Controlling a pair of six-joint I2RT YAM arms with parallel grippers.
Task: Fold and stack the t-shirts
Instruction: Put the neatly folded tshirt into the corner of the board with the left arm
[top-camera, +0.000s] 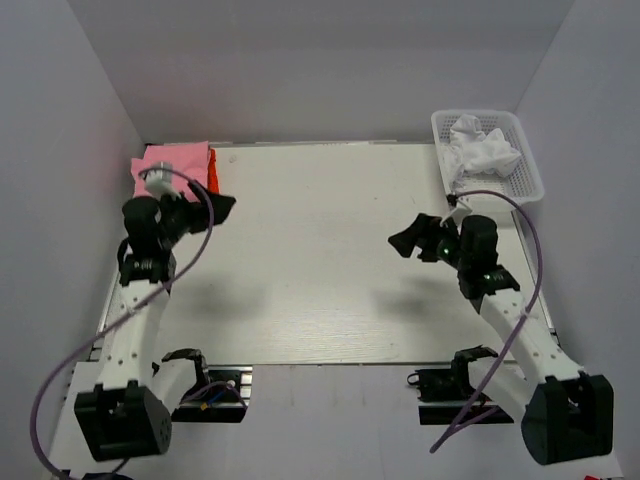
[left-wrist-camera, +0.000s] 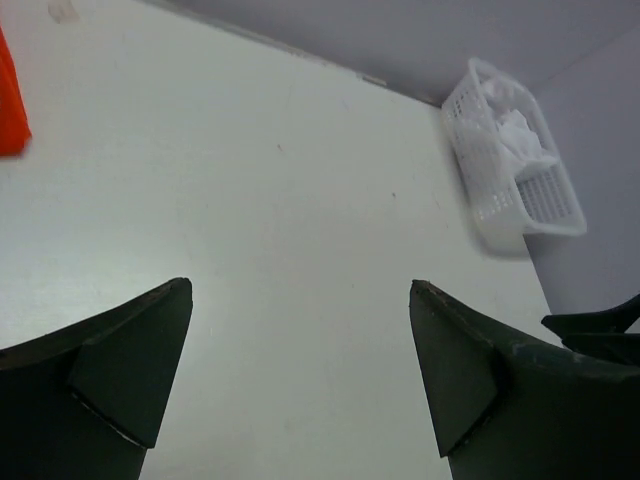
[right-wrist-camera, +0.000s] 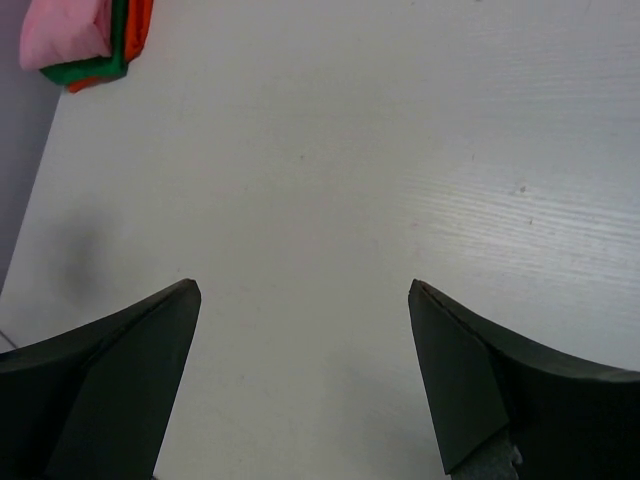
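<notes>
- The left hand (top-camera: 218, 206) hangs over the bench (top-camera: 320, 270) near its far left corner. Its fingers are spread wide apart and hold nothing, and the left wrist view shows only bare bench between them.
- The right hand (top-camera: 405, 240) hovers right of the middle of the bench, fingers likewise apart and empty.
- A folded stack (top-camera: 172, 165) lies in the far left corner, pink on top with green and orange layers showing at its edge.
- The shirt left to fold is a white t-shirt (top-camera: 482, 148), crumpled into the white basket (top-camera: 437, 128) at the far right corner of the bench.
- It looks light, soft and limp, so it will sag and drape from whatever point is pinched and will keep no shape of its own.
- The best first hold is probably a raised fold at the top of the bundle, taken by the right hand, which is the nearer one.
- Collar, shoulders and hem cannot be picked out in the crumple, so a regrasp at two corners seems likely once the shirt lies flat.
- The basket looks light too, and cloth caught on its mesh could drag it along.
</notes>
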